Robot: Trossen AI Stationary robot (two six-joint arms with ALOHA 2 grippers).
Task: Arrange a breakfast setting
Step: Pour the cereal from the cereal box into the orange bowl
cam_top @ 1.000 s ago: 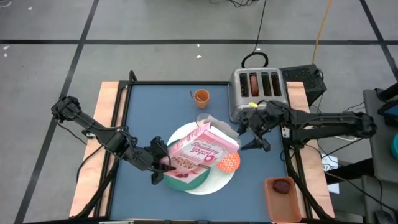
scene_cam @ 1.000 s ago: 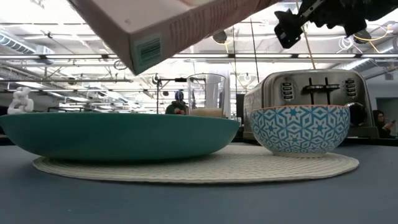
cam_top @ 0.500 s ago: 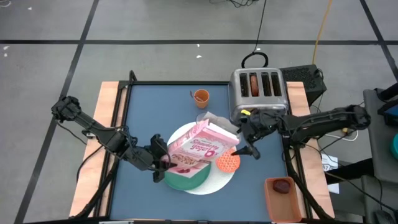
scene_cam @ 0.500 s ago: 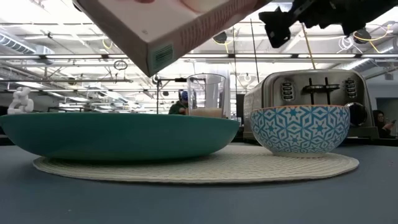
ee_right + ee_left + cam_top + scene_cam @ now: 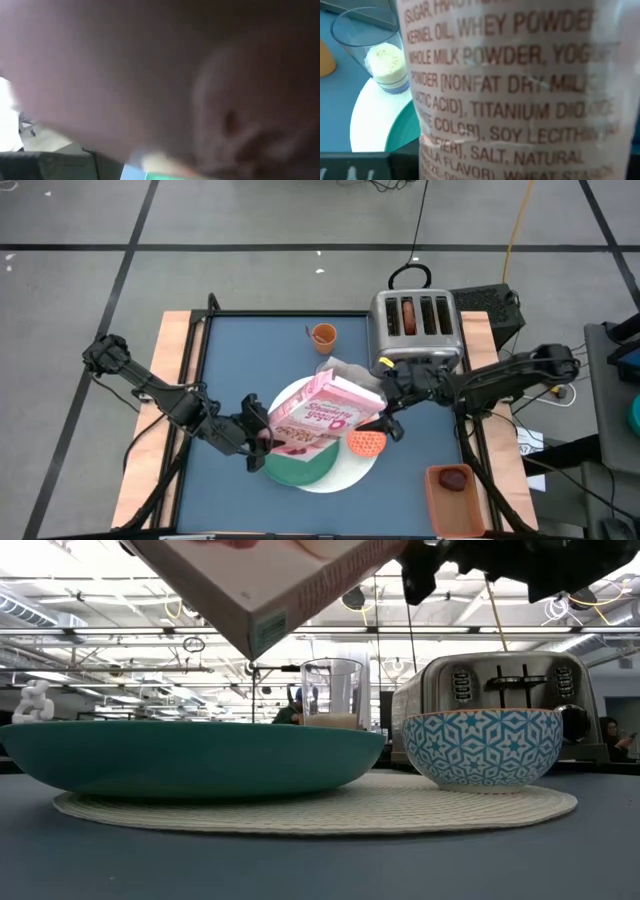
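My left gripper is shut on the pink cereal box, which hangs tilted above the green round plate; the box also shows in the low view. The plate sits on the larger white disc. My right gripper is open, its fingers on either side of the box's right end; I cannot tell if they touch it. The small orange bowl stands on the disc, and the milk glass stands behind the box. The orange cup stands farther back. A spoon's handle shows sticking out of the cup. My left gripper holds the cereal box by its end toward the table's left, coming level from the left. The box is lifted clear above the plate, tilted, its printed side panel filling the left wrist view. The box hides the fingertips.
A metal toaster stands at the far right with a brown bagel in one slot. An orange tray at the near right holds the dark-red fruit. Bare blue tabletop lies at the far left.
My right gripper has gone toward the table's left, from beside the toaster up to the cereal box's right end. My left gripper has kept its hold, and the box stays lifted and tilted above the plate.
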